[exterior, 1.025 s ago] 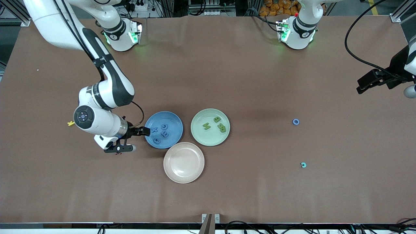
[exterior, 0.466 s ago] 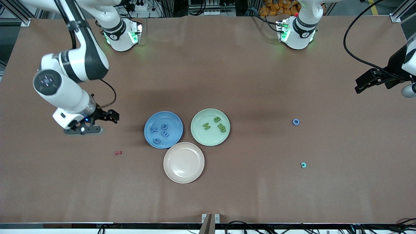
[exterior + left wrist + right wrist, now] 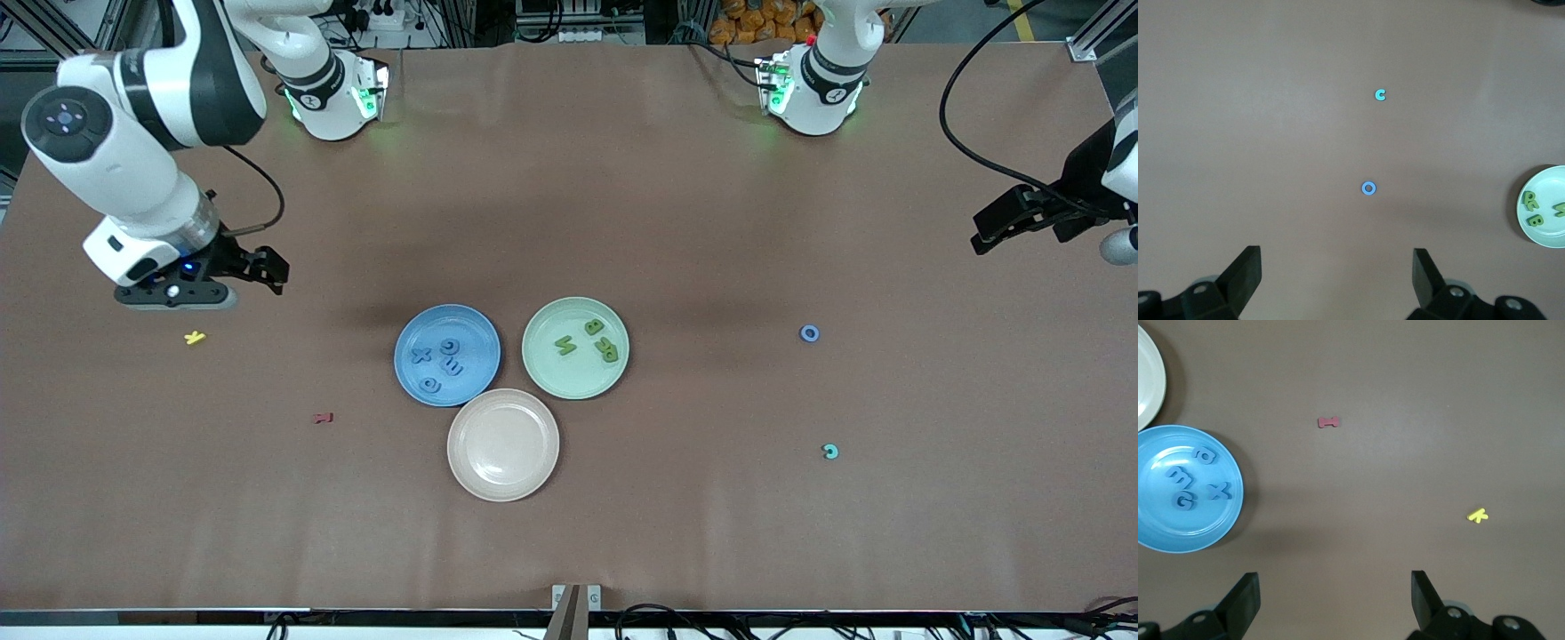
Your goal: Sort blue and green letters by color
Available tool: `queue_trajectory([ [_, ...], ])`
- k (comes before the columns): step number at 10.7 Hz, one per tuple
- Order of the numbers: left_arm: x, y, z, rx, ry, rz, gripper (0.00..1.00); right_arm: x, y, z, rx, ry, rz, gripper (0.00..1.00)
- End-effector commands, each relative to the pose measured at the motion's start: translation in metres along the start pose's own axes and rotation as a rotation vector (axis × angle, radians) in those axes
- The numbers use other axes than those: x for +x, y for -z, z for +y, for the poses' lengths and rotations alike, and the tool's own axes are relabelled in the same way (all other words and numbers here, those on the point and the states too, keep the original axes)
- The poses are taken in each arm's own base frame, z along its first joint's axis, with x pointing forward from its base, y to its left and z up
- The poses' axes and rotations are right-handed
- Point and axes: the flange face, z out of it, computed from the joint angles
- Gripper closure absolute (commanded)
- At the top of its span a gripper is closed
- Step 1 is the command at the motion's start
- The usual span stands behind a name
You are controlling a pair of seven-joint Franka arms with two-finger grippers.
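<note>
One blue ring-shaped letter (image 3: 809, 333) lies loose toward the left arm's end – light, stiff, probably best pinched across its rim. Left gripper (image 3: 1337, 280) and right gripper (image 3: 1335, 599) hang open, empty.

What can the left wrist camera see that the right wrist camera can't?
Only the left wrist view shows the blue O, the teal C and the green plate holding green letters. Only the right wrist view shows the blue plate holding blue letters, the dark red letter, the yellow K and a pale plate's edge. Both show brown table and their own open end effector.
</note>
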Motion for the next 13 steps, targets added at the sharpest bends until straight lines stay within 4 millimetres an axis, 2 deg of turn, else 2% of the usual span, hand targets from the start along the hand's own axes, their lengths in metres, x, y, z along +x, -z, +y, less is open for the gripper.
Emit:
queue_trajectory([
  [1, -0.004, 0.006, 0.003, -0.012, -0.025, -0.003, 0.0, 0.002, 0.053, 0.012, 0.103, -0.039, -0.004, 0.0],
  [5, -0.004, 0.006, -0.001, -0.013, -0.019, -0.004, 0.0, 0.016, 0.125, 0.024, 0.117, -0.04, 0.018, 0.0],
  [8, -0.003, 0.006, -0.001, -0.011, -0.019, -0.003, 0.0, 0.042, 0.152, 0.054, 0.11, 0.048, 0.059, 0.0],
  [11, -0.002, 0.004, -0.004, -0.018, -0.012, -0.008, 0.0, 0.045, 0.175, 0.067, 0.081, 0.045, 0.033, 0.0],
  [13, -0.002, 0.003, -0.003, -0.019, -0.013, -0.01, 0.0, 0.043, 0.177, 0.073, 0.081, 0.022, 0.018, 0.0],
])
